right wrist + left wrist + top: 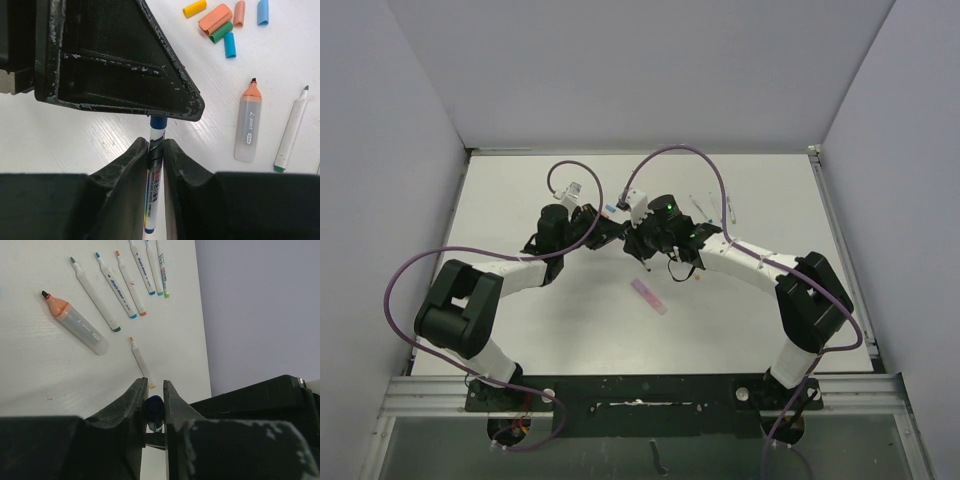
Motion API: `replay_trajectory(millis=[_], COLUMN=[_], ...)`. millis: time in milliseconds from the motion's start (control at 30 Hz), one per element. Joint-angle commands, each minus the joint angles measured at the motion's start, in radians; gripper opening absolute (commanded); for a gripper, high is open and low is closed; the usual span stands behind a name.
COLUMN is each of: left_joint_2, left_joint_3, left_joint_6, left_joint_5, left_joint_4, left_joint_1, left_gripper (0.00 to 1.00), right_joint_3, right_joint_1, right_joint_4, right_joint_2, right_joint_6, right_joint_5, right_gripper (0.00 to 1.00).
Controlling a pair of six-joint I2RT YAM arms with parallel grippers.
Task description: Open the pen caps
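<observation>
Clearly, both arms meet in the middle of the top view, above the white table point(520, 200). The left gripper point(155, 385) is pressed together on a dark blue cap point(154, 407), low in the centre of its wrist view. The right gripper point(156, 145) pinches the blue pen point(154, 200) by its barrel, at lower centre. Whether cap and pen are already apart, I cannot tell. Several loose caps point(215, 19) lie in the upper right of the frame, near an orange marker point(248, 125).

Pens point(115, 286) in row, orange marker point(77, 325), wht table point(40, 375)
</observation>
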Motion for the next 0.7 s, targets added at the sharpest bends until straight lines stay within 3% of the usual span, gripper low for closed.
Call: replay_trajectory(millis=[0, 100, 267, 500, 667], left_joint_2=[-0.006, -0.008, -0.014, 0.015, 0.057], left_joint_3=[0.025, 0.024, 0.036, 0.120, 0.137], left_joint_6=[-0.007, -0.007, -0.012, -0.011, -0.011], left_joint_5=[0.015, 0.015, 0.007, 0.038, 0.033], left_joint_4=[0.085, 0.086, 0.093, 0.071, 0.075], left_joint_1=[-0.004, -0.004, 0.035, 0.209, 0.247], left_gripper=[0.00, 0.00, 0.00, 0.00, 0.00], right_joint_3=[0.044, 0.039, 0.031, -0.068, -0.123], right_joint_1=[0.004, 0.003, -0.004, -0.034, -0.062], right_joint_4=[0.062, 0.063, 0.024, -0.023, -0.041], right_joint_2=[0.013, 0.008, 0.007, -0.055, -0.118], right_joint_6=[0.009, 0.010, 0.009, 0.006, 0.006], right_joint_5=[-0.018, -0.013, 0.000, -0.012, -0.008], right_gripper=[0.13, 0.00, 0.00, 0.00, 0.00])
